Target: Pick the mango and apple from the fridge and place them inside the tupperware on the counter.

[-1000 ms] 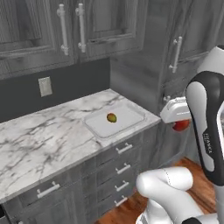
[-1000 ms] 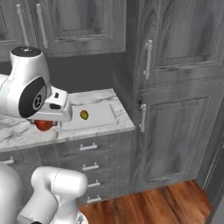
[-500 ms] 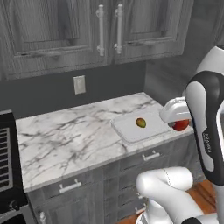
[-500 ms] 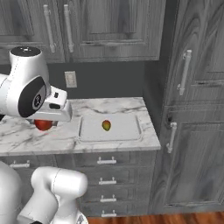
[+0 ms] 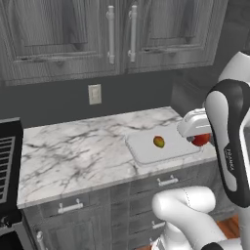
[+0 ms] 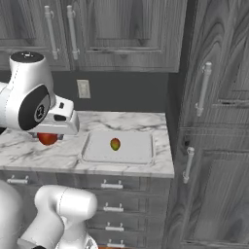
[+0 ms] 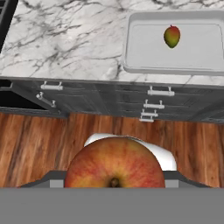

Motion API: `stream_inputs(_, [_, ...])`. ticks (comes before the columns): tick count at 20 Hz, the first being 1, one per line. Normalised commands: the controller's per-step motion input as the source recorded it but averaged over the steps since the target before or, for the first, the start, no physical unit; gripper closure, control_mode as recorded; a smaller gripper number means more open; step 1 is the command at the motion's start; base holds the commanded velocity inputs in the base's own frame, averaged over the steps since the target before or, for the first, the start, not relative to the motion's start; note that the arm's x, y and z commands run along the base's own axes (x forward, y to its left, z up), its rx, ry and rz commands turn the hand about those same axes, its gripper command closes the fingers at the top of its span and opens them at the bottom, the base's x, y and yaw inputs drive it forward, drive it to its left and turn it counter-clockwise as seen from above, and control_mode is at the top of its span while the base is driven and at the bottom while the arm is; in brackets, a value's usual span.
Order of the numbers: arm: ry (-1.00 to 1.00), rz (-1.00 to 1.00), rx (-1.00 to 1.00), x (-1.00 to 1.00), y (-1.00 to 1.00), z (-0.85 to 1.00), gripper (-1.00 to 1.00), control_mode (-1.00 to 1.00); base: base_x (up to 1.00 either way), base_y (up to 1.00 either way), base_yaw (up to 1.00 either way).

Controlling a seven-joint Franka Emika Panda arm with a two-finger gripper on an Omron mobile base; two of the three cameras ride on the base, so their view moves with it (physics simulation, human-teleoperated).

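We hold the apple [image 7: 114, 162] clamped in our gripper [image 5: 199, 140], raised in the air in front of the counter [image 5: 78, 151], above the wood floor [image 7: 52, 144]. The mango [image 5: 158, 142] lies inside the tupperware [image 5: 141, 149], near its middle. The tupperware sits on the counter's right end, beside the tall dark cabinet [image 6: 214, 121]. A wall outlet [image 5: 94, 94] is on the backsplash behind the counter.

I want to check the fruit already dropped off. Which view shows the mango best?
The hand view: the oval yellow-green, red-blushed mango lies unobstructed in the pale rectangular tupperware, seen from above. Both base views show it smaller, also inside.
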Motion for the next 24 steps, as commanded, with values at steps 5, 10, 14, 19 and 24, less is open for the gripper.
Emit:
stream_inputs(5, [0.0, 0.0, 0.0, 0.0, 0.0, 0.0, 1.0, 1.0, 0.06, -0.71, 0.19])
stream_inputs(10, [0.0, 0.0, 0.0, 0.0, 0.0, 0.0, 1.0, 1.0, 0.39, -0.26, 0.12])
stream_inputs(14, [0.0, 0.0, 0.0, 0.0, 0.0, 0.0, 1.0, 1.0, 0.55, -0.01, 0.08])
stream_inputs(19, [0.0, 0.01, 0.0, 0.12, 0.0, -0.29, 1.0, -1.0, 0.19, 0.01, 0.02])
stream_inputs(24, [0.0, 0.0, -0.04, -0.05, 0.0, -0.82, 1.0, -1.0, 0.0, 0.0, 0.0])
